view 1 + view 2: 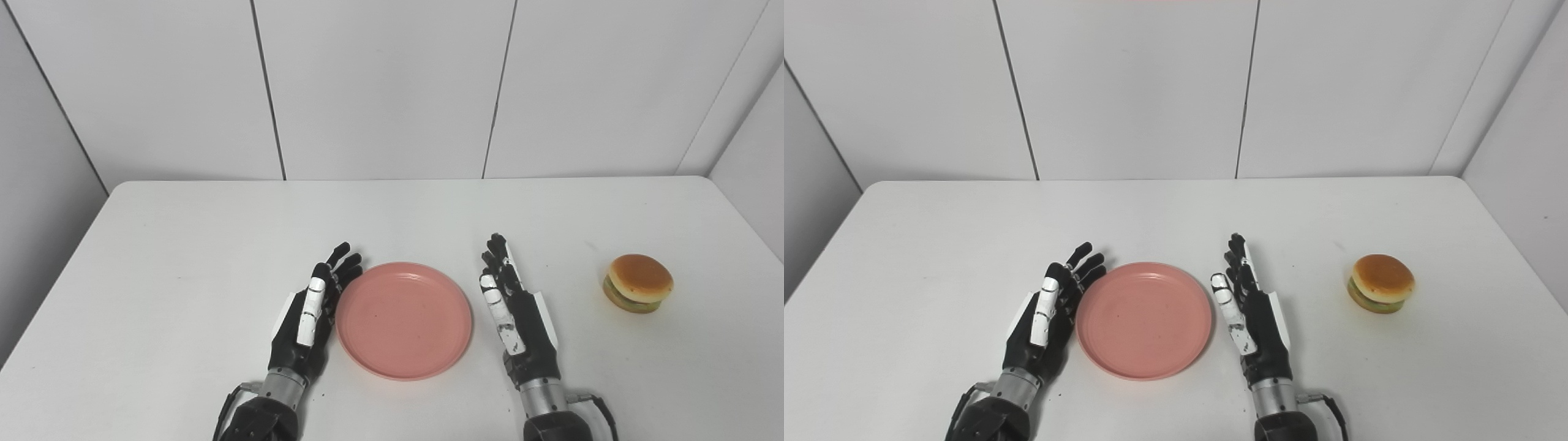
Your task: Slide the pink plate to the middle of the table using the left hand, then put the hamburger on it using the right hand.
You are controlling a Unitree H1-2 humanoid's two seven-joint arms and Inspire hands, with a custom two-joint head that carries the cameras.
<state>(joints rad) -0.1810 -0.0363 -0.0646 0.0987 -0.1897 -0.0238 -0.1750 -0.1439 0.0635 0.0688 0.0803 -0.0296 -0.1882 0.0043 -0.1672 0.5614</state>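
Observation:
The pink plate (404, 318) lies flat on the white table (184, 245), near the front edge and about midway across. My left hand (312, 318) is open, fingers straight, and rests against the plate's left rim. My right hand (514, 312) is open and empty, on edge just right of the plate with a small gap. The hamburger (638, 283), a tan bun with green filling, sits on the table to the right, well clear of my right hand. It also shows in the right eye view (1381, 283).
White wall panels stand behind the table (392, 92). The table's far edge runs below them, and its right edge is close to the hamburger.

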